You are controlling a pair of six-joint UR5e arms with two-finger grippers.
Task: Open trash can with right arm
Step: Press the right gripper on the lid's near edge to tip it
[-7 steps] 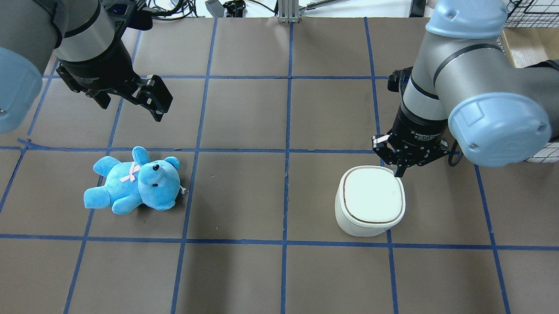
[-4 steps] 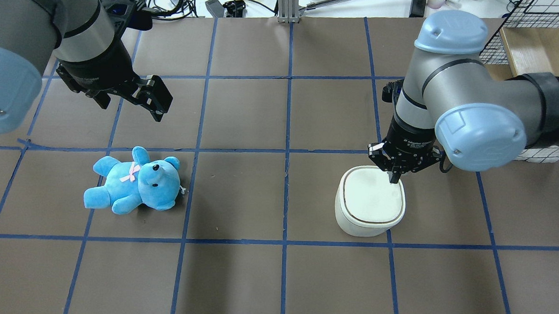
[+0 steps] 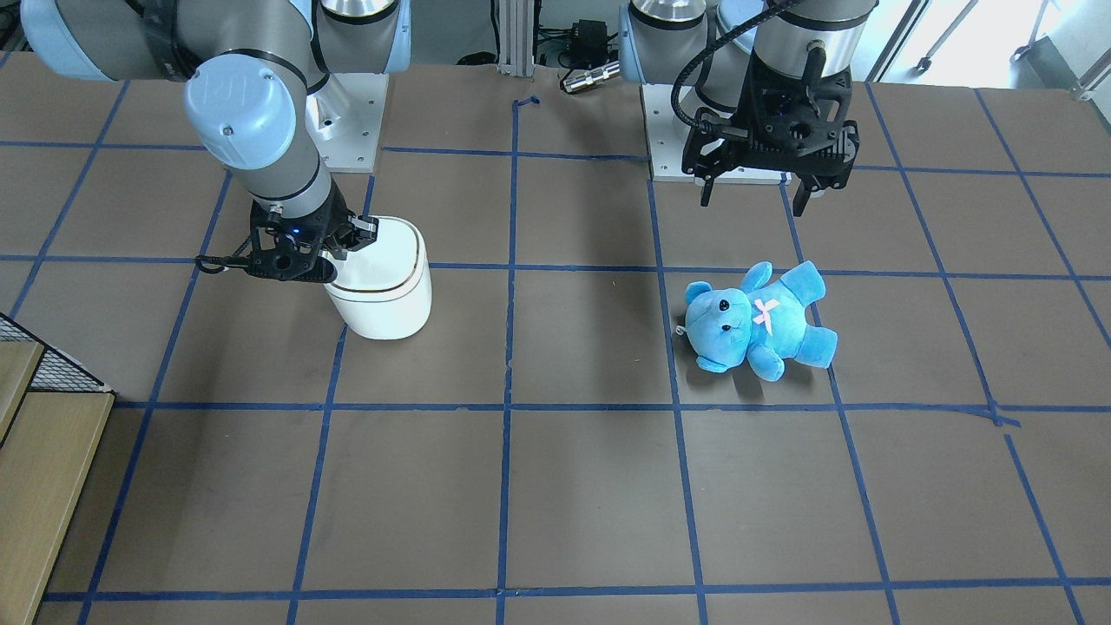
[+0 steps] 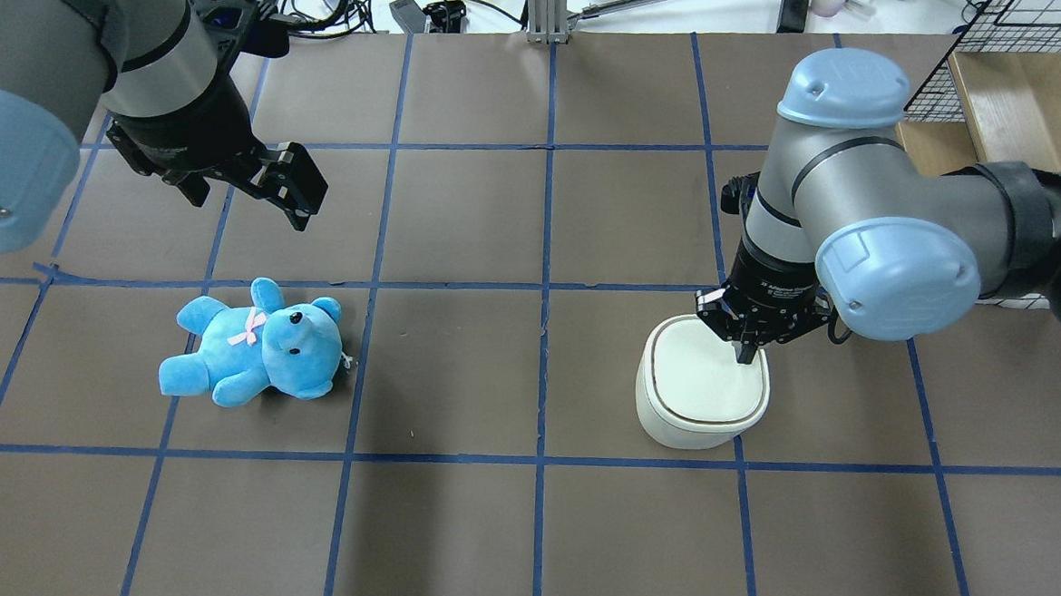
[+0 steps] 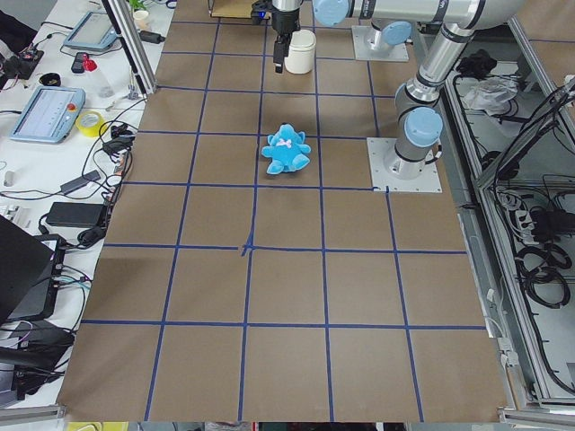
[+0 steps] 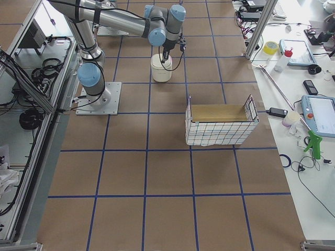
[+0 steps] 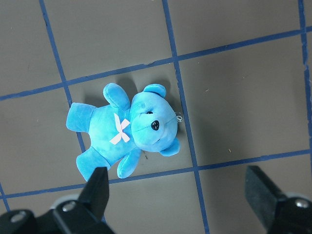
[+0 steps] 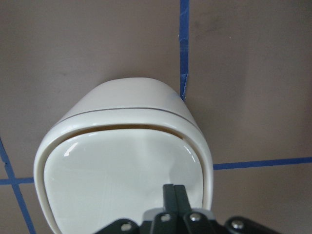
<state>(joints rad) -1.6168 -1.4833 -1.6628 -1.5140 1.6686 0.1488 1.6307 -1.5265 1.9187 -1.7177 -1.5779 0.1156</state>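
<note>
One trash can (image 4: 700,386), one teddy bear (image 4: 254,349).

"Can you read anything from here?"

"Hardly. There's a line of small white print (image 4: 774,286) on the black collar of the right tool (image 4: 745,353) and a similar line on the left tool (image 4: 247,189). Both are too fine to make out. I can't read anything else either."

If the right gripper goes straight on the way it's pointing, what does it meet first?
The trash can lid, near one edge: the right gripper, fingers shut, points down onto it. Whether they touch is unclear.
</note>
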